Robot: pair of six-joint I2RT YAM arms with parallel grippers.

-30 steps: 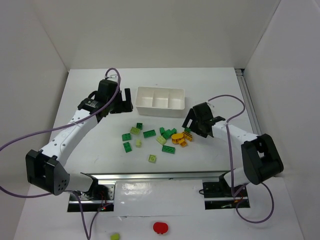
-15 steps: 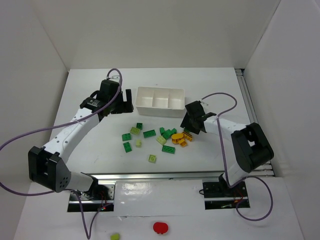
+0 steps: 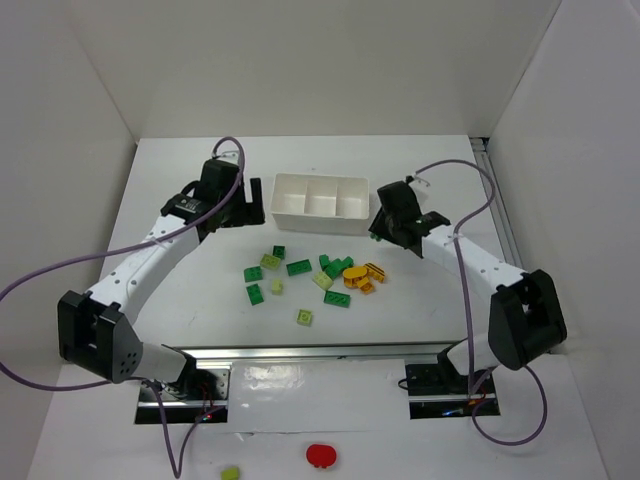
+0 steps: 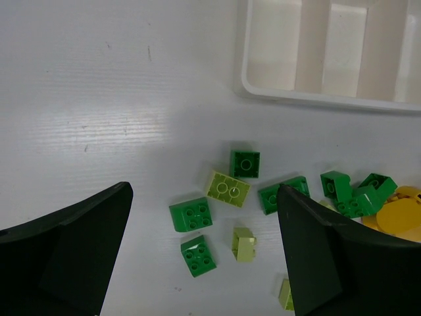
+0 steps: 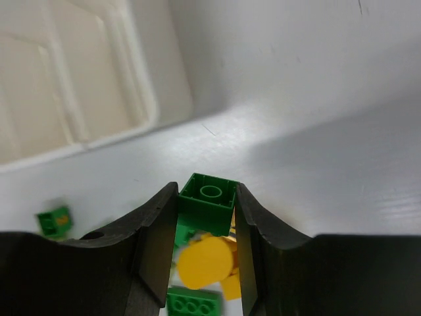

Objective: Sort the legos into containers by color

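One dark green brick (image 5: 209, 196) sits clamped in the right gripper's (image 3: 380, 231) jaws, just beside the white tray's (image 3: 320, 223) right end; other legos (image 3: 298, 267) lie loose on the worktop (image 3: 200, 290). Wide apart stand the left gripper's (image 3: 256, 203) jaws.

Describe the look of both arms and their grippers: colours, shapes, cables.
The left arm and right arm have white links and bulky black joint housings. A thin purple cable loops along each. The left gripper and right gripper are black, with broad, matte, curved fingers.
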